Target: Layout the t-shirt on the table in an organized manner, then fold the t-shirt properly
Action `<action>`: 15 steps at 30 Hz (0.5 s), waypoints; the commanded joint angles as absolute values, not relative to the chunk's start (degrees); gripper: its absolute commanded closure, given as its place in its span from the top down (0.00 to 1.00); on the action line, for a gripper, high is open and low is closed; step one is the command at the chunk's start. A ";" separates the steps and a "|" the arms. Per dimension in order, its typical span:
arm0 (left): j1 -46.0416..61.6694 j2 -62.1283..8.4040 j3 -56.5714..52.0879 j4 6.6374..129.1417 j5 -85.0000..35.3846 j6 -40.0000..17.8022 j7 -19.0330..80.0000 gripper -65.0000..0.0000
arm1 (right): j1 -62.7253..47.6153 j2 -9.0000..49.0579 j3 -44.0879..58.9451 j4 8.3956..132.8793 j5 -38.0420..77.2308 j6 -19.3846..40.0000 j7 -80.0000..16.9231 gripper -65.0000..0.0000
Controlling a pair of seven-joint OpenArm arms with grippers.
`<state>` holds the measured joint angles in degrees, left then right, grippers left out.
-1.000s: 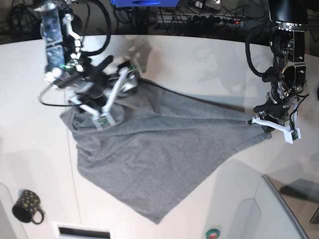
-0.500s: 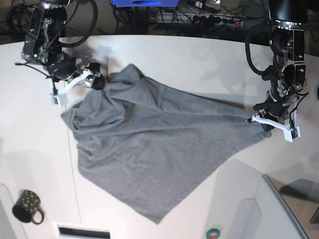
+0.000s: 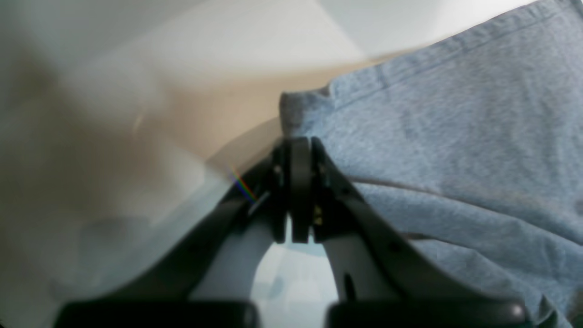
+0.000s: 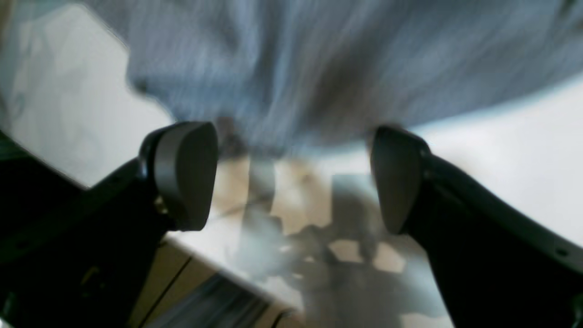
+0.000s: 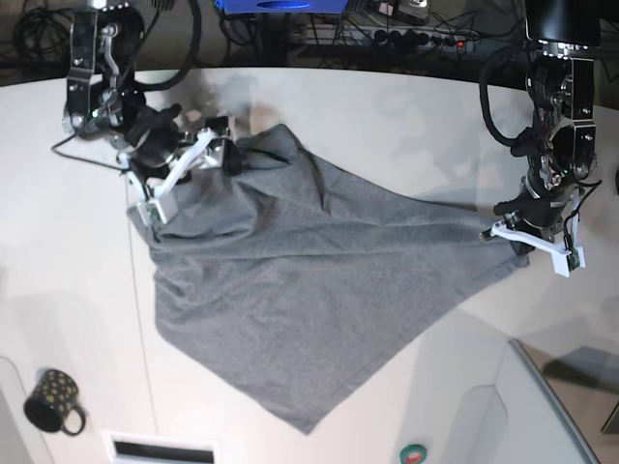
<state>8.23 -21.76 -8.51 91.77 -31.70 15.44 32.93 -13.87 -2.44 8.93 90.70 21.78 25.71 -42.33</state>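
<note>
Left wrist view: the left gripper [image 3: 298,146] is pinched tight on a hemmed corner of the t-shirt [image 3: 455,150]; grey cloth fills the view's right half.
Right wrist view: the right gripper [image 4: 291,177] gapes wide and empty, its pads [image 4: 184,173] just short of the blurred cloth edge above the table [image 4: 501,150].
Base view: the right gripper [image 5: 189,169], which was off the cloth near the far left edge half a second ago, has swung back onto the bunched top corner. The t-shirt [image 5: 300,309] lies slanted across the tabletop's middle, held taut at the right-hand corner by the left gripper [image 5: 527,237].
Meaning: likely a regrasp to spread it flat; layout unfinished, folding not begun.
</note>
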 commanded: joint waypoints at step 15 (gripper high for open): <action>10.77 -23.16 -9.54 92.70 -31.43 15.43 31.78 0.00 | -13.76 -2.95 11.82 100.97 23.08 20.26 -46.90 0.70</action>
<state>10.98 -22.17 -9.02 91.74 -31.70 15.20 32.88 -14.09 -3.18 11.62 100.42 22.61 20.36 -47.37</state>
